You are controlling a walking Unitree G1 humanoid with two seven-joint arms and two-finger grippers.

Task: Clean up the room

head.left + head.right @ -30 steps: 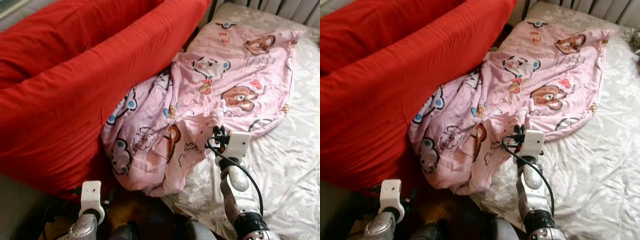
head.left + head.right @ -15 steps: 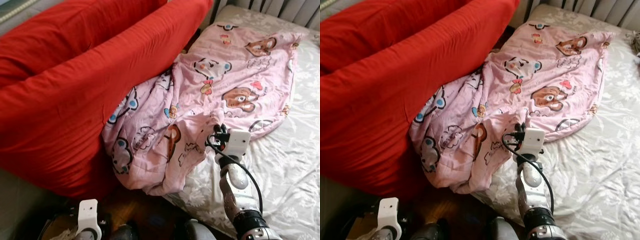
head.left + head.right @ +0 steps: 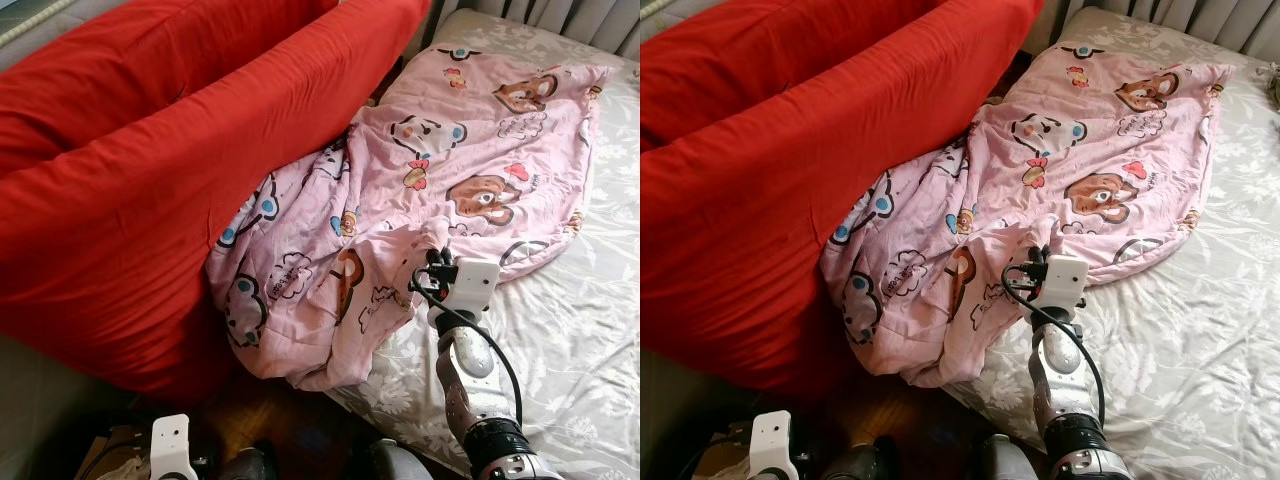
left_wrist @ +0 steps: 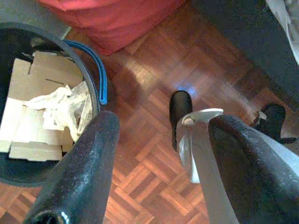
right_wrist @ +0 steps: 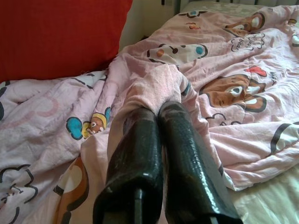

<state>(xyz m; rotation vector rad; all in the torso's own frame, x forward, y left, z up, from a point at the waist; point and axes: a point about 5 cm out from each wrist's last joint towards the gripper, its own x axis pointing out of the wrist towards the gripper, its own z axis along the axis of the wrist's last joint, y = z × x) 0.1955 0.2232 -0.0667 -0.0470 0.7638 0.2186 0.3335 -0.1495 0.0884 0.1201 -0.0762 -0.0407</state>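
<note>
Pink blanket (image 3: 440, 150) on the bed (image 3: 590, 330) is pinched in the right pincer (image 5: 161, 109); left pincer (image 4: 161, 126) gapes above the floor (image 4: 149, 84).

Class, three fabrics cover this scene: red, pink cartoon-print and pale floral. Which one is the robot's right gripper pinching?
The pink cartoon-print quilt. The right gripper is shut on a raised fold of it, apart from the red bedding and the pale floral sheet.

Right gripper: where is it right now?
In the head views the right gripper is on the robot's right, at the near edge of the pink cartoon blanket on the bed, fingers shut on a pinched fold.
</note>
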